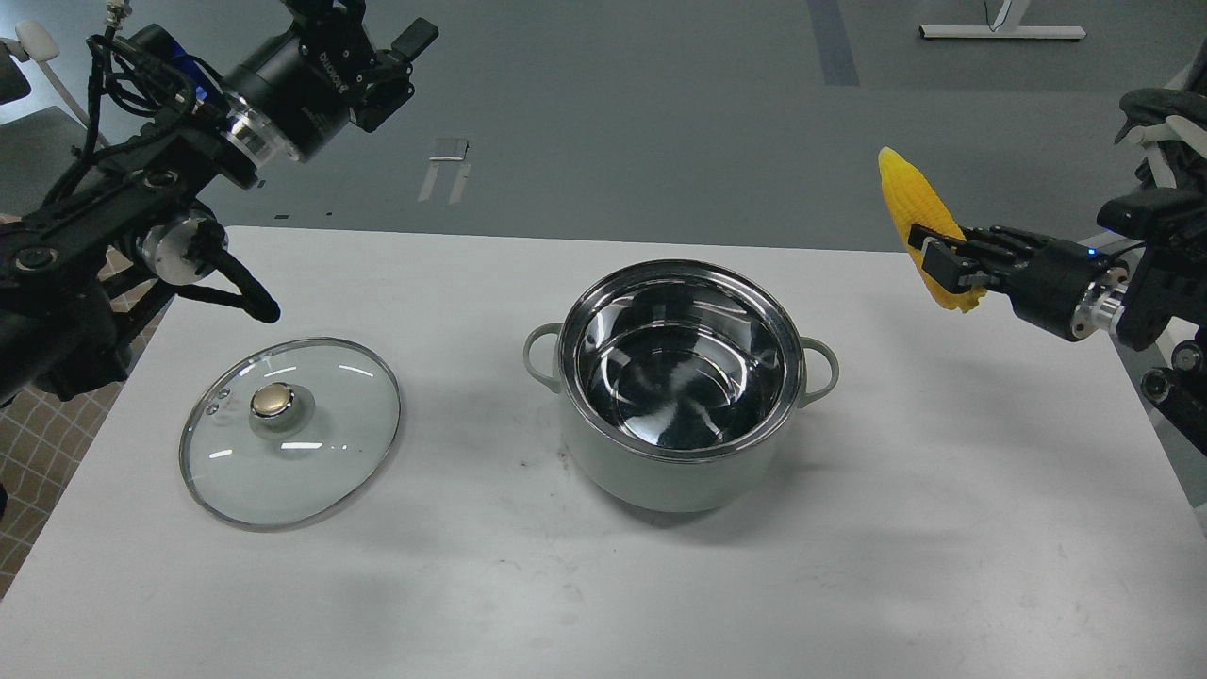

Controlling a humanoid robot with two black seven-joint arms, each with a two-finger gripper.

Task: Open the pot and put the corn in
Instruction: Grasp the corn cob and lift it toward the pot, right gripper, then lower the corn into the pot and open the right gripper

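The pale grey-green pot point(681, 377) stands open in the middle of the white table, its steel inside empty. My right gripper point(935, 256) is shut on the yellow corn point(913, 209) and holds it in the air, high to the right of the pot, its pointed end up. My left gripper point(377, 47) is raised at the top left, above the floor beyond the table's far edge, empty; its fingers reach out of view.
The glass lid point(290, 430) with a brass knob lies flat on the table point(603, 585) to the left of the pot. A chair frame point(1162, 189) stands at the far right.
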